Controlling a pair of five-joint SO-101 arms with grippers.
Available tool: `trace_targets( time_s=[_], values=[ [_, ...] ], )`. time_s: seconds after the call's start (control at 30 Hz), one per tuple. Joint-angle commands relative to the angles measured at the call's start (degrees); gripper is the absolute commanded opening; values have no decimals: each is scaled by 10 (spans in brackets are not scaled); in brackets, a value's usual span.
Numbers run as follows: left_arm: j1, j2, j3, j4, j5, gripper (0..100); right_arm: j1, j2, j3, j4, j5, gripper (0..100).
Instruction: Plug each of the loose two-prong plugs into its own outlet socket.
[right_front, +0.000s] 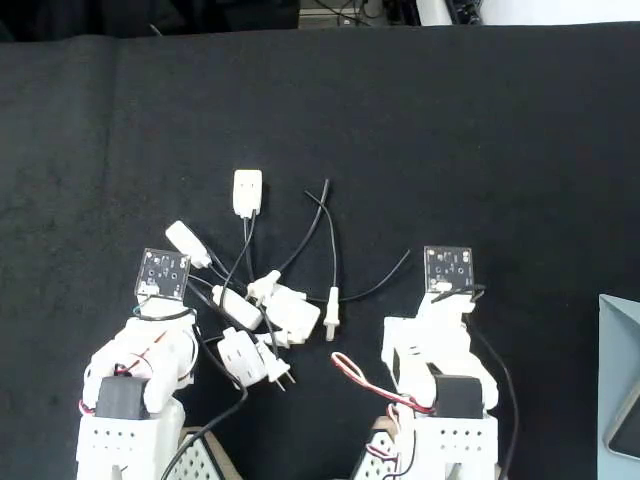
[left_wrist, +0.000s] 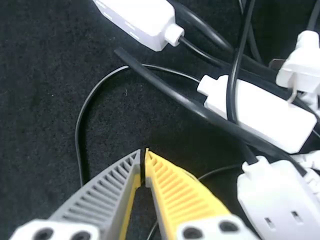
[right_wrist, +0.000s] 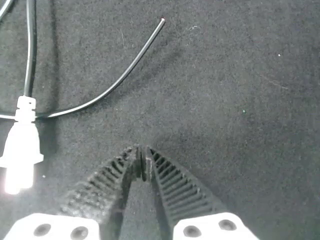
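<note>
**Plugs all loose in a heap, both claws closed**

The plugs and sockets sit in a tangle of white bodies and black cords on the black worktop, just ahead of the left arm. One lone plug lies just beside the heap, toward the right arm. Its long axis runs away from the arms, cord end far and prong end near, and the prongs are washed out in the right wrist view.

Another plug points its two prongs toward the near right. One socket lies lengthways at the heap's far side. Can't tell which cord belongs to what.

The left claw is pressed together right by a thin cord loop. The right claw is pressed together over bare worktop. A grey-blue bin is cut off at the right edge, contents unclear.
</note>
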Motion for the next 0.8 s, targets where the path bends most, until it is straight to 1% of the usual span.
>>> trace_targets(
  time_s=[0.0,0.07,0.13,0.27,0.3,0.33,0.4,0.47,0.57,0.7,0.77],
  values=[
    [-1,-3,4,3,-5,31,-17,-36,-5,-4,0,15],
    [-6,-3,-13,4,-5,30,-17,-36,-5,-21,0,15],
    [-35,-3,-25,4,-5,31,-17,-36,-6,-39,18,15],
    [-137,-4,-40,-2,-5,32,-17,-36,-15,-105,149,15],
    [-167,-4,-41,-10,-5,32,-17,-36,-21,-120,170,14],
    [-200,-4,-38,-23,-5,32,-18,-36,-29,-131,173,13],
    [-258,-4,-23,-50,-3,32,-18,-36,-60,-122,146,13],
    [-288,-4,-5,-81,-2,30,-20,-36,-102,-98,109,13],
    [-290,-4,9,-103,-2,30,-48,-35,-169,-73,64,13],
    [-290,-4,10,-105,-2,30,-123,-33,-222,-40,28,13],
    [-290,-4,10,-105,-2,30,-162,-17,-234,-31,-6,13]
  ],
)
